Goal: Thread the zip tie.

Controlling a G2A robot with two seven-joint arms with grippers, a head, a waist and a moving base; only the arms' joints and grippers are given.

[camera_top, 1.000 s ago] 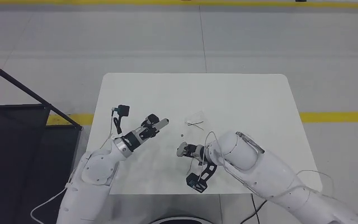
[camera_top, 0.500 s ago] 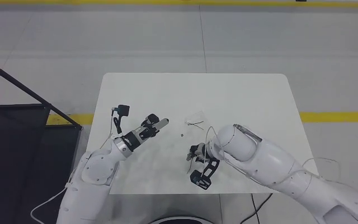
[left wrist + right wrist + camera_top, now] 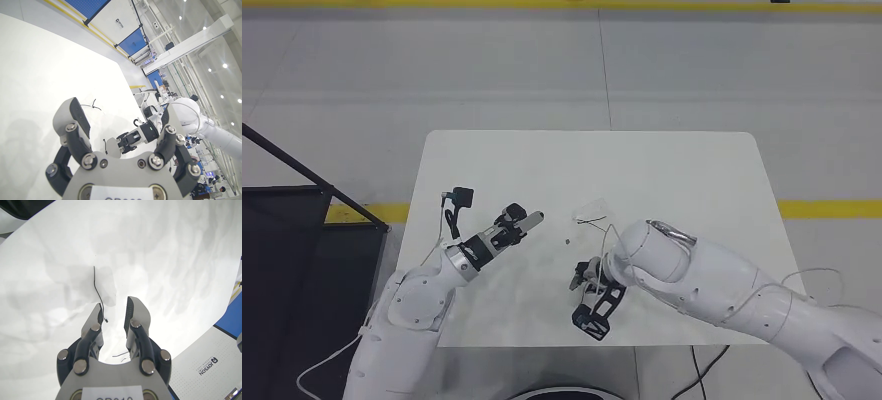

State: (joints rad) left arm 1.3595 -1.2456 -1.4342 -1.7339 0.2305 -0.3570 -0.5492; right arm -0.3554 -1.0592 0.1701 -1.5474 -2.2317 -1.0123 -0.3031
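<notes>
My R gripper [image 3: 114, 301] sits well above the table [image 3: 692, 170], toward the near edge. Jaws are apart and gripping nothing. A thin black zip tie [image 3: 98, 292] runs alongside one R pad, with its head end right by the pad tip. Touching or not, can't tell. My L gripper [image 3: 121, 105] is off to the side, also spread wide and empty, pointing twd the R one. Farther out, a second black tie [image 3: 591, 220] lies kinked on the tabletop, apart from both grippers.

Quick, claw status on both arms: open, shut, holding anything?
Left claw: open, empty.
Right claw: open; black zip tie runs by one fingertip, not clamped.
</notes>
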